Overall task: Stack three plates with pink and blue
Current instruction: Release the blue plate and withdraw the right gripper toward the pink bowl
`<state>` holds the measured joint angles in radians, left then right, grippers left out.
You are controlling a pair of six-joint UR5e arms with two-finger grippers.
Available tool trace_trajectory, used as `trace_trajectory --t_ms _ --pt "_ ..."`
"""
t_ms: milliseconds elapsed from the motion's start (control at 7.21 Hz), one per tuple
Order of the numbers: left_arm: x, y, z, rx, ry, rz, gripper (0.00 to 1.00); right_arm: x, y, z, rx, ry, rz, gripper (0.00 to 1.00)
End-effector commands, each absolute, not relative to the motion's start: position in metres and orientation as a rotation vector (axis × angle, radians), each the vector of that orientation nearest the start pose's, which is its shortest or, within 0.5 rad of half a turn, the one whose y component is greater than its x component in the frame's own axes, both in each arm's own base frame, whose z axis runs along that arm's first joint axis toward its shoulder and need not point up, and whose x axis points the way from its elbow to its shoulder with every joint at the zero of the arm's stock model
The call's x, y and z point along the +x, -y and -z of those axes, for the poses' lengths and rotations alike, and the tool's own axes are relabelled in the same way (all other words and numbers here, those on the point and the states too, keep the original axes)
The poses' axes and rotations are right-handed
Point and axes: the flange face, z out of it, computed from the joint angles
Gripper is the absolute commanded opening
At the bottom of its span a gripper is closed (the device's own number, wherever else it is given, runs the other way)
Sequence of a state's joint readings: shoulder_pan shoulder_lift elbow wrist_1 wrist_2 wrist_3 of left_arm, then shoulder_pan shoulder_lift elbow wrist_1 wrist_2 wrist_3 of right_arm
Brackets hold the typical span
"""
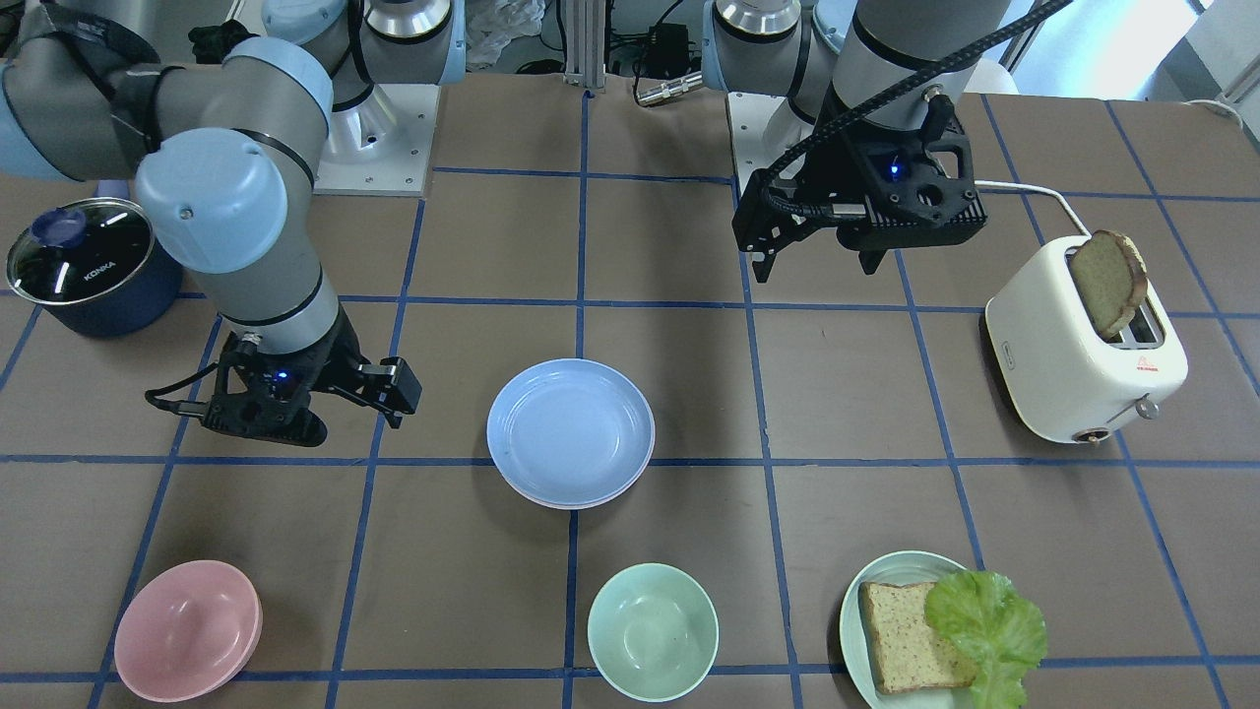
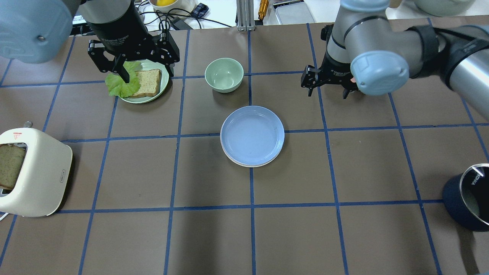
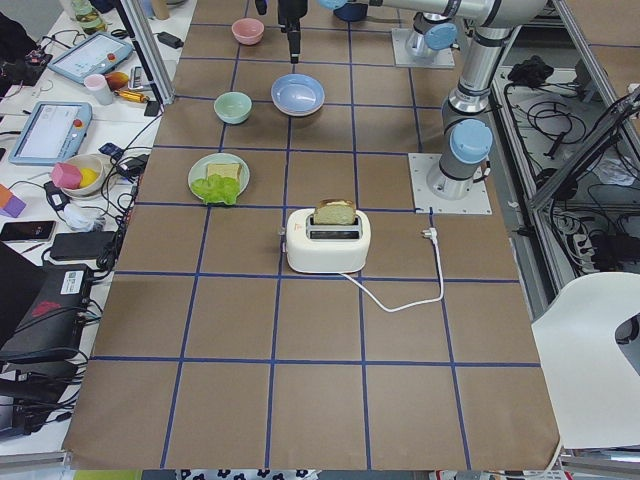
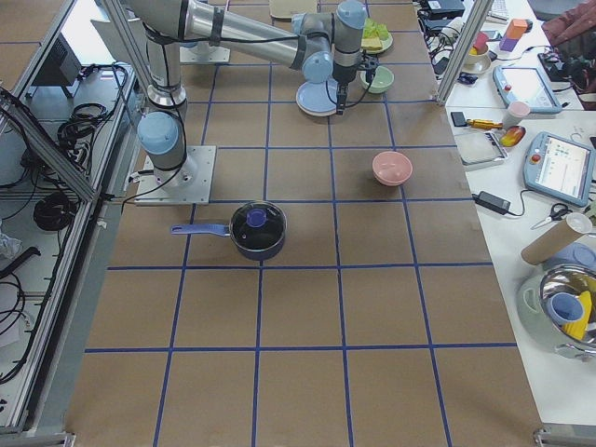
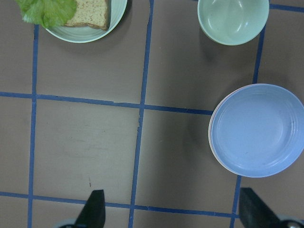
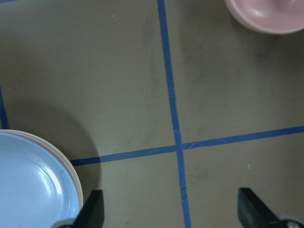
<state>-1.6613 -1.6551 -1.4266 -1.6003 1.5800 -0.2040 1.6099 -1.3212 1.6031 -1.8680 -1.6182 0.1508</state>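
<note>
I find the blue plate [image 2: 252,134] topmost at table centre in the overhead view. Two paler rims [image 2: 233,162] show beneath it, pink and cream as far as I can judge. The left gripper [image 5: 173,209] hangs at its 10 o'clock over bare table, fingers wide apart, holding nothing. The right gripper [image 6: 173,209] hangs at 2 o'clock, likewise spread and empty.

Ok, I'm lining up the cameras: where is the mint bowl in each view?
Front-facing: mint bowl bottom centre.
Overhead: mint bowl top centre.
Left: mint bowl upper left.
Right: mint bowl top, right of centre.
Left wrist: mint bowl top right.
Right wrist: not in it.
Landmark: the blue plate, visible in all six views.
</note>
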Motion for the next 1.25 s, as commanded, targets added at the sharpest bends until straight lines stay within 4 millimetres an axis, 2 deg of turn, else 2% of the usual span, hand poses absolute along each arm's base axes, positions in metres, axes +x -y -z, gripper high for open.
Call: trace_trajectory --t_ms 0,139,277,416,693,832,970,1109 --pt "-0.180 0.516 -0.513 -0.178 -3.130 0.048 1.00 0.140 0.574 -0.451 0.047 -3.246 0.045 1.00" --pt "-0.180 0.516 -0.513 -0.178 -3.130 0.048 1.00 0.139 0.563 -0.473 -0.221 -3.215 0.080 1.00" --pt "-0.180 0.516 -0.513 -0.178 -3.130 0.048 1.00 0.122 0.552 -0.500 -0.219 -3.195 0.151 1.00" --pt "-0.180 0.516 -0.513 -0.178 -3.130 0.048 1.00 0.114 0.542 -0.509 -0.191 -3.173 0.127 1.00" --pt "-0.179 0.515 -0.514 -0.178 -3.130 0.050 1.00 0.120 0.536 -0.509 -0.140 -3.143 0.118 1.00" --pt "-0.179 0.515 -0.514 -0.178 -3.130 0.050 1.00 0.122 0.531 -0.501 -0.114 -3.137 0.094 1.00" --pt "-0.179 0.515 -0.514 -0.178 -3.130 0.050 1.00 0.122 0.530 -0.509 -0.099 -3.137 0.139 1.00" --pt "-0.179 0.515 -0.514 -0.178 -3.130 0.050 1.00 0.120 0.530 -0.505 -0.099 -3.142 0.123 1.00"
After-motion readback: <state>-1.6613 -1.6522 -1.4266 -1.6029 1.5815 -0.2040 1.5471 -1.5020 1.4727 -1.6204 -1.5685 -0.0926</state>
